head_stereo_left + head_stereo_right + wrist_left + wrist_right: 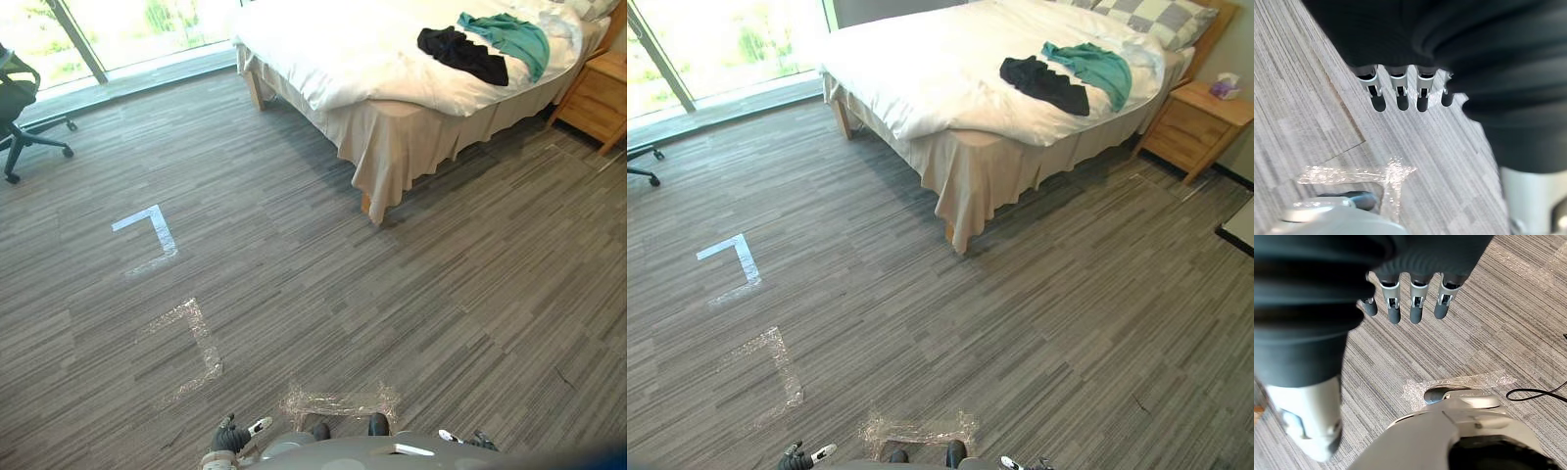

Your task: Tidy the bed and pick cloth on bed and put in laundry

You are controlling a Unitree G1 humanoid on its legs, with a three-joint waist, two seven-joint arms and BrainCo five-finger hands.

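Lying on bed [343, 54], black cloth [462, 54] stretched crosswise, teal cloth [516, 37] alongside

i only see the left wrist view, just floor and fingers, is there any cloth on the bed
Observer: Yes, a black cloth and a teal cloth lie side by side on the bed.
Operator: where is the bed from here
Observer: Ahead and to the robot's right, across a stretch of floor.
Operator: right hand holding anything
Observer: No, the right hand hangs over the floor with straight fingers, empty.
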